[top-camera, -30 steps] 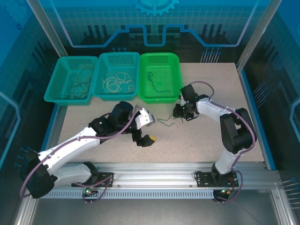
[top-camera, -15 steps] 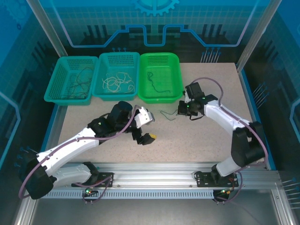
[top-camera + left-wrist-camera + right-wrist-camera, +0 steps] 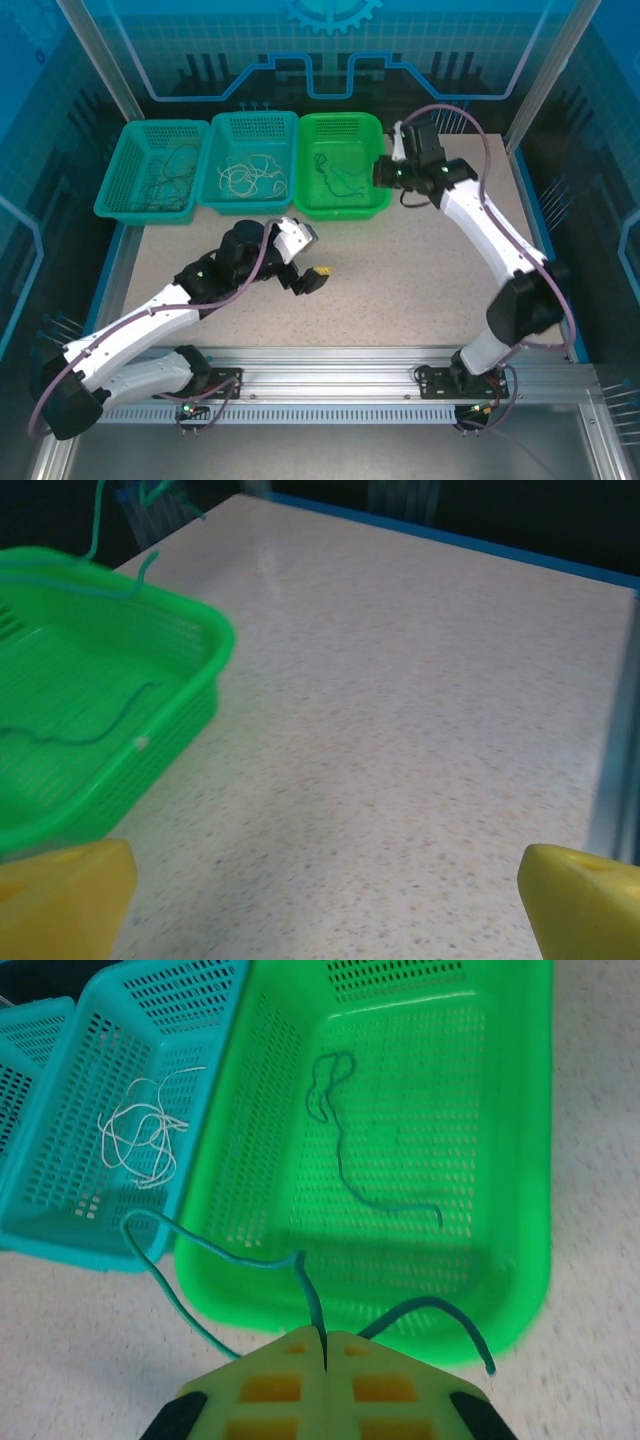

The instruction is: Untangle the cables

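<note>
Cables (image 3: 240, 172) lie in three baskets along the far side of the bench (image 3: 430, 280). A curly heap of dark cables (image 3: 165, 178) sits in the left teal basket (image 3: 112, 190), and a heap of pale cables (image 3: 255, 182) in the middle teal basket (image 3: 212, 160). One greenish cable (image 3: 345, 1160) lies loose in the green basket (image 3: 520, 1160). Of the two claws, the left claw (image 3: 320, 905) hangs wide open over bare bench near the green basket's corner, touching nothing. The right claw (image 3: 325, 1350) is closed tight, pinching a second greenish cable (image 3: 225, 1250) whose ends curl out above that basket's near rim.
</note>
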Controlling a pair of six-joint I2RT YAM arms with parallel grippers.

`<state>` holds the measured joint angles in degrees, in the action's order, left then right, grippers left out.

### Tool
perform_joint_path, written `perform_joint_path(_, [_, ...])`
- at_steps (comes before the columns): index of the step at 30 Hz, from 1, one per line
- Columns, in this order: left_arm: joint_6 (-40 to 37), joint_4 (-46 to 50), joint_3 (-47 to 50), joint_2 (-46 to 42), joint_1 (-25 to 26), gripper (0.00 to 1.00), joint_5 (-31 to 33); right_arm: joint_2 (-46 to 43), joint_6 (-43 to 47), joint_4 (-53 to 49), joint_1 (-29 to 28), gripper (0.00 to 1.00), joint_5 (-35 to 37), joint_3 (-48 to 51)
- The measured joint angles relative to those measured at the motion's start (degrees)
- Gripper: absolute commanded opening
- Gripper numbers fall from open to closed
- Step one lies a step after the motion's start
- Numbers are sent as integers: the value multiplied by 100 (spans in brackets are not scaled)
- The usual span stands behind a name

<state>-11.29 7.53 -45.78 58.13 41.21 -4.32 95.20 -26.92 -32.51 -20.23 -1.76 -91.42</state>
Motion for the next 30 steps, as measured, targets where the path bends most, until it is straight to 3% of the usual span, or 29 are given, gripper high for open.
perform_joint_path(7, [765, 284, 15, 61, -7, 99, 1233, 2258, 140, -131, -11, 1, -4, -2000])
perform_joint_path(12, [1088, 339, 212, -181, -85, 99, 1620, 3473, 260, -538, -63, 30, 2, -3281])
perform_joint_path(17, [1285, 380, 455, -542, -476, 99, 1827, 3600, 365, -852, -87, 35, 7, -3711])
perform_joint_path(19, [1314, 369, 542, -595, -741, 99, 1947, 3355, 457, -861, -85, 37, 44, -3541])
perform_joint_path(22, [1399, 232, 785, -673, -1224, 99, 2256, 2404, 612, -704, -81, 47, 177, -2485])
perform_joint_path(27, [1403, -262, 1436, -935, -1840, 99, 2837, -264, 931, -28, -57, 68, 632, 315])
perform_joint_path(30, [1316, -704, 1827, -964, -2122, 99, 3156, -1919, 1117, 551, 7, 73, 1012, 1974])
